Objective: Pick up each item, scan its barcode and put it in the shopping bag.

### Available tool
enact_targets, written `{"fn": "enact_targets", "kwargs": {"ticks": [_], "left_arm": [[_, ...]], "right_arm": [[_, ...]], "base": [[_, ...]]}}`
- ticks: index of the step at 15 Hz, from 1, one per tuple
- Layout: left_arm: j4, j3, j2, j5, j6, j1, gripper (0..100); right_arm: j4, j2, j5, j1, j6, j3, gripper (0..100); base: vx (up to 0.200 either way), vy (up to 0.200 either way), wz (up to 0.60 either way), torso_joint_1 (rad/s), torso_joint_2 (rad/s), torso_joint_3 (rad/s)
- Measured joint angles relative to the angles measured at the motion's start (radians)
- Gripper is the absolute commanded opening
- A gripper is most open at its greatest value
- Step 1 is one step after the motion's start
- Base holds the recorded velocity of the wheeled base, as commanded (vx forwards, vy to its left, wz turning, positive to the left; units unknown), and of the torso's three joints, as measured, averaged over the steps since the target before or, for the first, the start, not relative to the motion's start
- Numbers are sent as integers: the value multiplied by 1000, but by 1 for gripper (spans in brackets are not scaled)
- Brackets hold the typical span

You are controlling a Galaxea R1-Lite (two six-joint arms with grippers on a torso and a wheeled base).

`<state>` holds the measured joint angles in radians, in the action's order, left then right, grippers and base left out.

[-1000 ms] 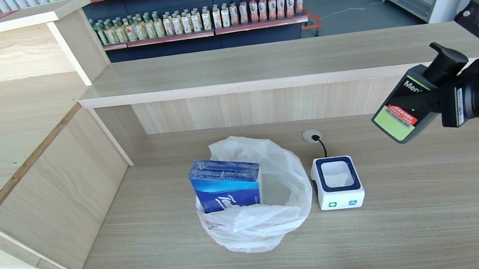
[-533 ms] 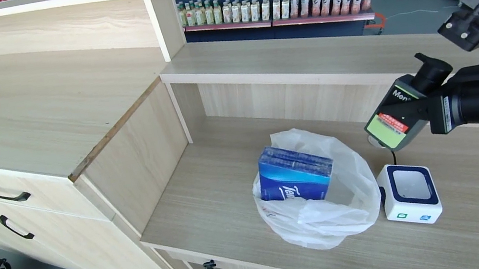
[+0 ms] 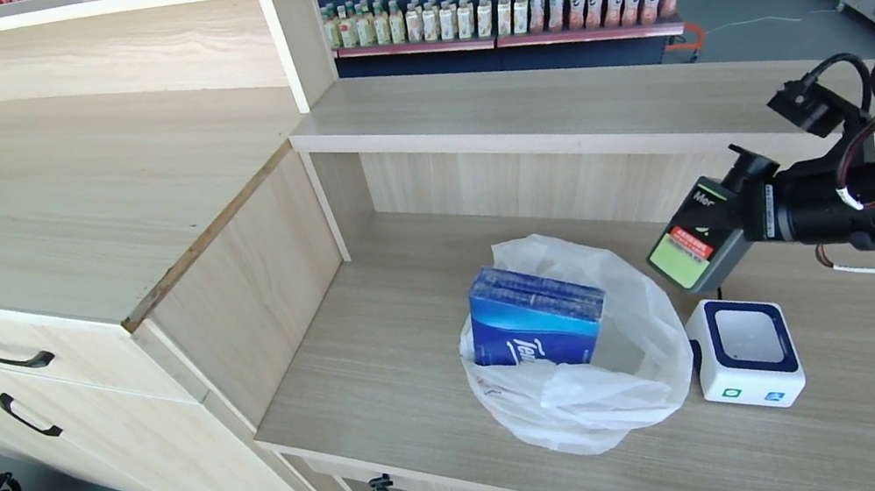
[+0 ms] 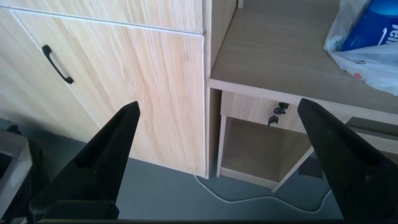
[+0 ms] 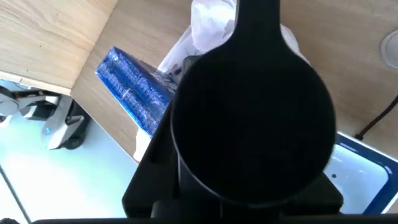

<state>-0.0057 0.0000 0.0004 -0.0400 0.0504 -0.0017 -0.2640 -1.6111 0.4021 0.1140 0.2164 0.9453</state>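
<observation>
My right gripper (image 3: 739,217) is shut on a dark box with a green and red label (image 3: 691,249). It holds the box in the air just beyond the white scanner (image 3: 745,354), near the right rim of the white shopping bag (image 3: 606,399). A blue tissue pack (image 3: 535,325) stands inside the bag. In the right wrist view the dark box (image 5: 249,124) hides much of the scene, with the blue pack (image 5: 132,87), the bag (image 5: 208,25) and the scanner (image 5: 364,171) around it. My left gripper (image 4: 221,162) is open, low beside the counter front.
The counter (image 3: 873,404) has a raised ledge (image 3: 556,105) behind the bag and a taller cabinet top (image 3: 38,197) to the left. A cable port lies behind the scanner. The left wrist view faces a cabinet door with a black handle (image 4: 57,62) and an open recess (image 4: 255,149).
The head camera shifted early on. Since then my right gripper has carried the dark box down and slightly left, nearer the scanner and the bag. Bag, pack and scanner stay put.
</observation>
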Motion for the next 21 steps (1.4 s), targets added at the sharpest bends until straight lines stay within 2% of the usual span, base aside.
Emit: {"fn": "enact_targets", "kwargs": {"ticks": [4,8,18,21], "left_arm": [[0,0,0,0,0,0,100],[0,0,0,0,0,0,100],[0,0,0,0,0,1,100],[0,0,0,0,0,0,100]], "right_arm": [[-71,-104,13,-40,83,22,0],[-74,-158,83,-94,84,-13,0],[-89,-201,246,-158,74,-40,0],[-85,-185,297,-192,26,-90,0]], "base": [[0,0,0,0,0,0],[0,0,0,0,0,0],[0,0,0,0,0,0],[0,0,0,0,0,0]]}}
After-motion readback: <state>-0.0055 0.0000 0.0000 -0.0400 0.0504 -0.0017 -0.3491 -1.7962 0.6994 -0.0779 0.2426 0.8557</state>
